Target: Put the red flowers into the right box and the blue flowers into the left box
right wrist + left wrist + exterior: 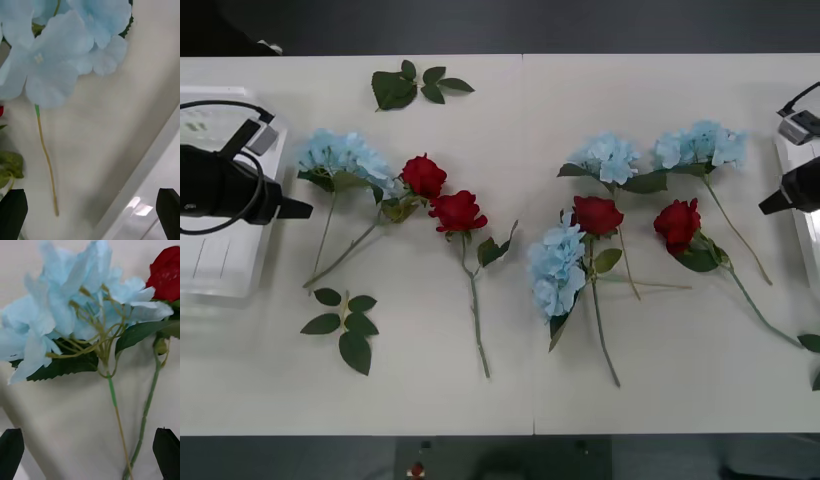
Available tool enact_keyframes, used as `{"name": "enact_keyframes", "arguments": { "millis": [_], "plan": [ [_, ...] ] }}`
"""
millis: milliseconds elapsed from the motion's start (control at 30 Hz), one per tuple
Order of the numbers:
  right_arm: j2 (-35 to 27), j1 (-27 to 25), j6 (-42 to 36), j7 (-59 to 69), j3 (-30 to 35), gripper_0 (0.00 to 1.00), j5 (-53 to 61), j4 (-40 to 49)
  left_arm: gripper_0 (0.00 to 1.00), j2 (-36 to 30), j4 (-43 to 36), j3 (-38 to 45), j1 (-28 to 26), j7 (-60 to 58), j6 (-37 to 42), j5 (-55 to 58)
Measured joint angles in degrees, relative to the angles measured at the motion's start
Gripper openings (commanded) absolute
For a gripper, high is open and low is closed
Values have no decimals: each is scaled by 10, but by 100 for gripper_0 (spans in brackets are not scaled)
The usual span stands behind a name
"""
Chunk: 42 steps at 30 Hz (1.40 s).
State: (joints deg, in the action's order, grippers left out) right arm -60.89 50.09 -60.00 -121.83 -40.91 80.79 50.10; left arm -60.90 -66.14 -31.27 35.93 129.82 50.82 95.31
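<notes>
Fingers apart on both the left gripper [90, 455] and right gripper [90, 213], the blue flowers [345, 155] and red flowers [458, 212] lie mid-frame on the table [500, 400], between the left box [220, 265] at the left edge and the right box [808, 235] at the right edge.

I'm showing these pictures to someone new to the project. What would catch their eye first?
Probably the flowers scattered across the white table: four red flowers mixed among four pale blue flowers. Next, the black grippers at either side, the left gripper open just left of the leftmost blue flower and the right gripper open by the rightmost one, beside the right box.
</notes>
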Motion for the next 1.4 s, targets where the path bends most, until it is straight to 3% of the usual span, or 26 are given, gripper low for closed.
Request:
{"name": "enact_keyframes", "arguments": {
  "millis": [200, 467, 533, 633, 700, 767, 833, 967, 1033, 1233, 1267, 1400],
  "plan": [
    [60, 0, 57, 0, 1, 100, -11, -46, 100, 48, 29, 0, 0, -37, -18, -39],
    [120, 0, 64, 0, 47, 100, -54, -86, 100, 100, 28, 0, 0, -120, -36, -123],
    [133, 0, 64, 0, 68, 100, -81, -91, 87, 110, 28, 0, 0, -139, -41, -152],
    [153, 0, 64, 0, 98, 100, -103, -99, 78, 120, 28, 0, 0, -155, -42, -181],
    [162, 0, 64, 0, 111, 100, -116, -103, 63, 124, 28, 0, 0, -166, -43, -199],
    [167, 0, 70, 0, 113, 100, -123, -104, 24, 130, 28, 0, 0, -180, -53, -217],
    [169, 0, 76, 0, 108, 99, -124, -104, 0, 135, 28, 0, 0, -187, -58, -232],
    [173, 0, 83, 0, 95, 95, -134, -110, 0, 141, 28, 0, 1, -193, -58, -253],
    [181, 0, 99, 0, 95, 86, -139, -123, 0, 141, 28, 0, 1, -194, -58, -252],
    [204, 0, 120, -4, 104, 7, -149, -153, 0, 141, 25, 11, 11, -194, -36, -216],
    [205, 0, 120, -6, 104, 0, -152, -153, 0, 141, 19, 23, 14, -194, -19, -214],
    [206, 0, 120, -6, 104, 0, -152, -152, 0, 140, -35, 121, 17, -194, 70, -228]
  ]
}}
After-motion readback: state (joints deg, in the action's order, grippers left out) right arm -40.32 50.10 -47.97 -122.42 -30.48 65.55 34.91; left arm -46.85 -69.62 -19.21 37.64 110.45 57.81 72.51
